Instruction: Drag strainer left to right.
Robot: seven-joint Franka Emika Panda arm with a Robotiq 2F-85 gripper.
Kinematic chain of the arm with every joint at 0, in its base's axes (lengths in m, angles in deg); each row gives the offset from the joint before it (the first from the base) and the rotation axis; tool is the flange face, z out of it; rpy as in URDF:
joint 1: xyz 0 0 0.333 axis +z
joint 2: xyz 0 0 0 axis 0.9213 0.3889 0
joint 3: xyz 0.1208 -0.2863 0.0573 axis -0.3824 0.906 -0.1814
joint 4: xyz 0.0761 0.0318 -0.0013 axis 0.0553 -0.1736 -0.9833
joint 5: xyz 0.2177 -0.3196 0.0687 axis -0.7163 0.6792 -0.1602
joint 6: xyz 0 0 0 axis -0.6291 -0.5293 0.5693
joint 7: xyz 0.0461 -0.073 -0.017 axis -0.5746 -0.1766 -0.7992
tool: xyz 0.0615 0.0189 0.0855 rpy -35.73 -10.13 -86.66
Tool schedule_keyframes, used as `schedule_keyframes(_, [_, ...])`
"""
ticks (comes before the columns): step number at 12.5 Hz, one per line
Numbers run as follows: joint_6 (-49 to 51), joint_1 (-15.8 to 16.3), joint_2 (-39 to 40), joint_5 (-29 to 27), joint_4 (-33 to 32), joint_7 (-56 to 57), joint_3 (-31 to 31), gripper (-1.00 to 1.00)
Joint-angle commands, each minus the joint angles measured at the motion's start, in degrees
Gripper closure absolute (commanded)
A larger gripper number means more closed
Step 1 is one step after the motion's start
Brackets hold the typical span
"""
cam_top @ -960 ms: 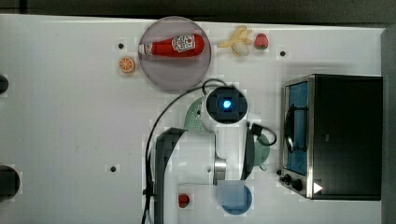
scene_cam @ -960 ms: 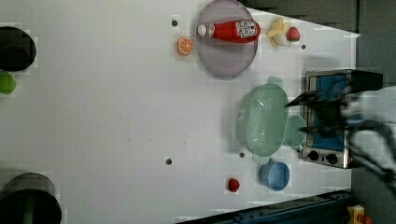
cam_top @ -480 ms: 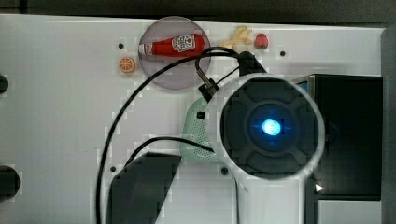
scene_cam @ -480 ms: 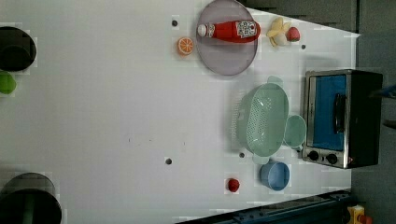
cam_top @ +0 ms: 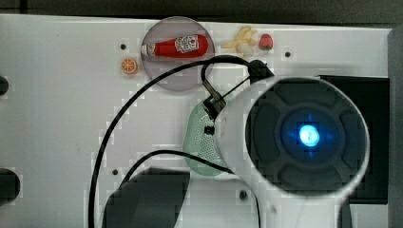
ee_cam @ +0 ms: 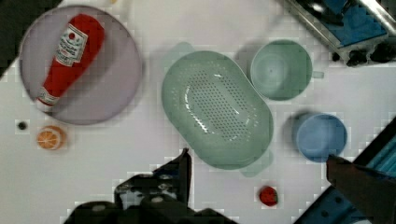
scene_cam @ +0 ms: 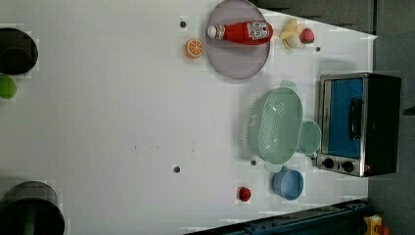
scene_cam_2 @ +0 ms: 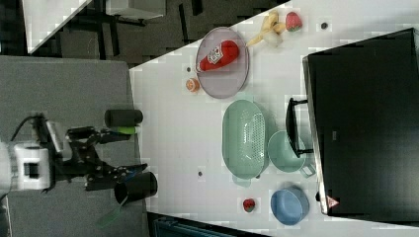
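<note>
Though wide-spread, tool (ee_cam: 257,161) empty above the strainer (ee_cam: 217,109).

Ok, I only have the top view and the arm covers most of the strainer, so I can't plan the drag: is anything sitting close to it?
Observer: Yes. In the left view a mint mug sits close beside the strainer, between it and the toaster oven; I cannot tell whether they touch.
Operator: Anything else nearby?
Observer: A blue cup stands apart from the strainer, just past its tab handle.
Operator: And the gripper?
Observer: In the wrist view the gripper is open and holds nothing.
</note>
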Motion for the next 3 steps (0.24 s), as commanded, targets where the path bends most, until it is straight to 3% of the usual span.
schedule_keyframes(1, [0.52, 0.33, 1.39, 0.31, -0.58, 2.28, 0.53, -1.00])
schedule_keyframes(3, [0.53, 0.33, 1.69, 0.31, -0.61, 2.28, 0.54, -1.00])
